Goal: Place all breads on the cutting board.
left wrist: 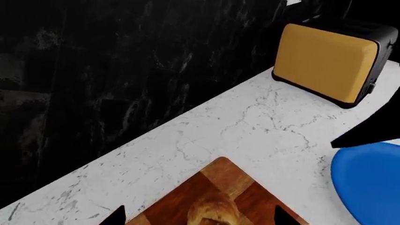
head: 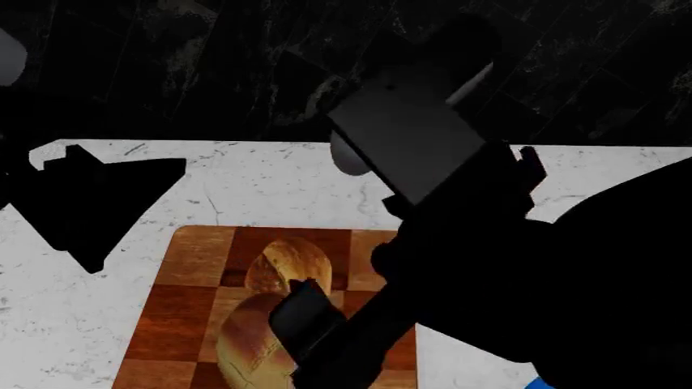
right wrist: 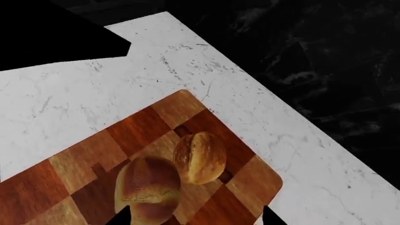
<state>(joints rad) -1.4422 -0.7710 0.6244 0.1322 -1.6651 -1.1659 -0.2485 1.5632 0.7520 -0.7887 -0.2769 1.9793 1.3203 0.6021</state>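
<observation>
Lying side by side on the checkered wooden cutting board of light and reddish-brown squares are two small oval golden-brown loaves, touching each other near the board's middle. The nearer loaf sits just ahead of the right arm's dark fingers, whose tips show at the edge of the right wrist view, one on either side of it, apart and not touching the crust. The farther loaf lies just beyond, toward the board's rounded corner. In the left wrist view, one loaf shows between the left arm's dark fingers, which also stand apart with nothing gripped. From the head, a dark arm crosses over the board's right part, and both loaves show to its left. The board rests flat on the white marbled worktop. Farther along that worktop, a round blue plate lies near the board, and beyond it a yellow toaster with black ends stands against the dark wall.
</observation>
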